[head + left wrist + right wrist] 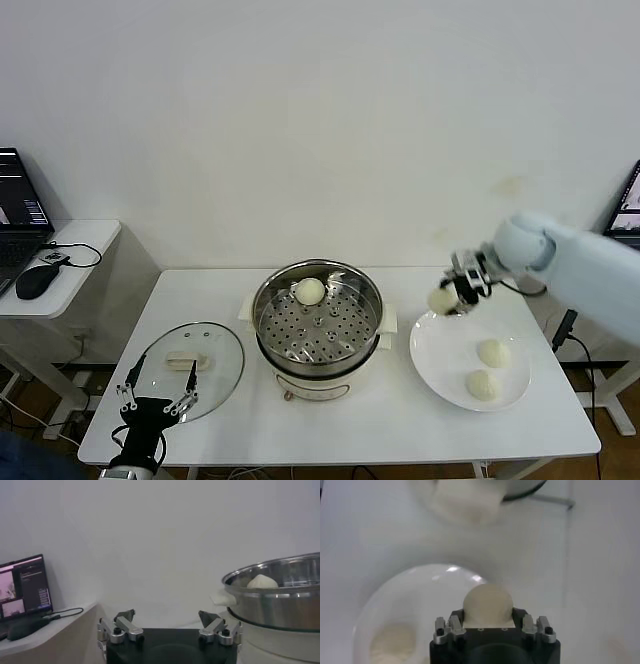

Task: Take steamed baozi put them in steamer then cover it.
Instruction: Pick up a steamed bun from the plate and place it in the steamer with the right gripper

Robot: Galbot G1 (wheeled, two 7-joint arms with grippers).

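The shiny steel steamer (318, 322) stands mid-table with one baozi (310, 291) on its perforated tray. Over the far rim of the white plate (440, 352), my right gripper (455, 292) is shut on another baozi (442, 299), lifted clear of the plate. In the right wrist view that baozi (487, 605) fills the gap between the jaws of the right gripper (488, 616). Two more baozi (492, 352) (483, 384) lie on the plate. The glass cover (215, 350) lies flat left of the steamer. My left gripper (155, 392) waits open at its near edge; the left wrist view shows the gripper (167, 617) empty.
A side table at the left carries a laptop (20, 215) and a mouse (35, 281). Another screen (630, 205) shows at the right edge. The steamer (280, 600) rises close beside my left gripper. A white wall stands behind the table.
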